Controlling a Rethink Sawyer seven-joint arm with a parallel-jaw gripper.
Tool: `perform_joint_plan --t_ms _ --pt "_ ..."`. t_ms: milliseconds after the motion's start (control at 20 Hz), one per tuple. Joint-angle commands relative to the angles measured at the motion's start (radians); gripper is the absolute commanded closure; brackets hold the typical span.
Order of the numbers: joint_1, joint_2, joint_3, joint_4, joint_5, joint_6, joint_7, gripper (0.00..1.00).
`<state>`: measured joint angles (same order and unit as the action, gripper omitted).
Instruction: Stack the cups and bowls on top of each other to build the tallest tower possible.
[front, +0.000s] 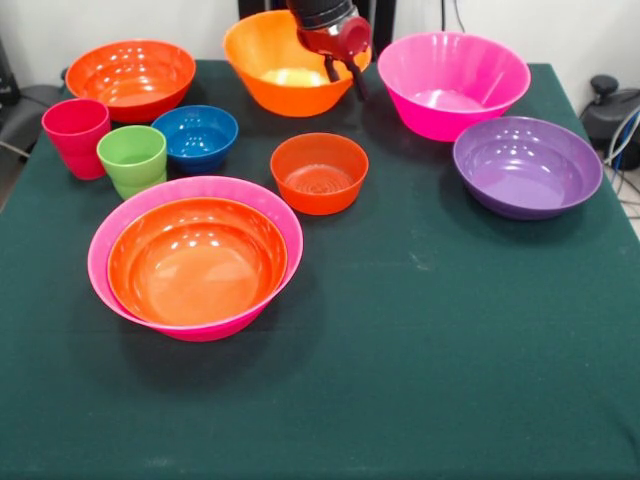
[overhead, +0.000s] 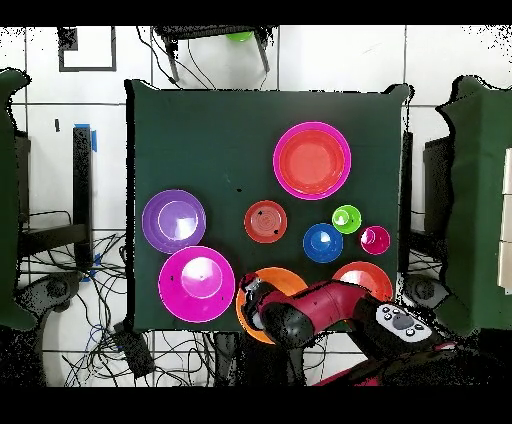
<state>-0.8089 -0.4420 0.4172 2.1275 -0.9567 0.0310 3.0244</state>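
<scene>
Well away from the tool (front: 344, 68), toward the camera side of the surface (front: 450, 350), sits the tower (front: 195, 258): a red-orange bowl (front: 196, 258) nested inside a large magenta bowl (front: 150, 203). I judge this wide pair is a base, because large bowls carry smaller ones steadily. Between it and the tool stand the small orange-red bowl (front: 319, 172), the small blue bowl (front: 195, 135), the lime green cup (front: 132, 158) and the red-pink cup (front: 76, 134), all apart and upright. A second red-orange bowl (front: 130, 78) lies farther to that side. Directly under the tool is the large light orange bowl (front: 285, 62); the tool hangs over its rim, fingers (front: 331, 68) fully open and holding nothing, probably to take the wall of this bowl. Beside the tool on the other side are the second magenta bowl (front: 452, 82) and the purple bowl (front: 526, 164).
</scene>
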Motion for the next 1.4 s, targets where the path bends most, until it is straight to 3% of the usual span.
perform_joint_plan --t_ms 50,650,1150,1400 --pt "-0.005 0.055 -0.004 -0.088 -0.041 0.033 -0.088 0.00" --pt "-0.042 -0.033 0.067 -0.019 0.023 0.095 -0.108 0.00" --pt "-0.050 -0.188 0.123 0.059 0.103 0.156 -0.123 0.00" --pt "-0.042 -0.201 0.125 0.062 0.112 0.159 -0.123 0.00"
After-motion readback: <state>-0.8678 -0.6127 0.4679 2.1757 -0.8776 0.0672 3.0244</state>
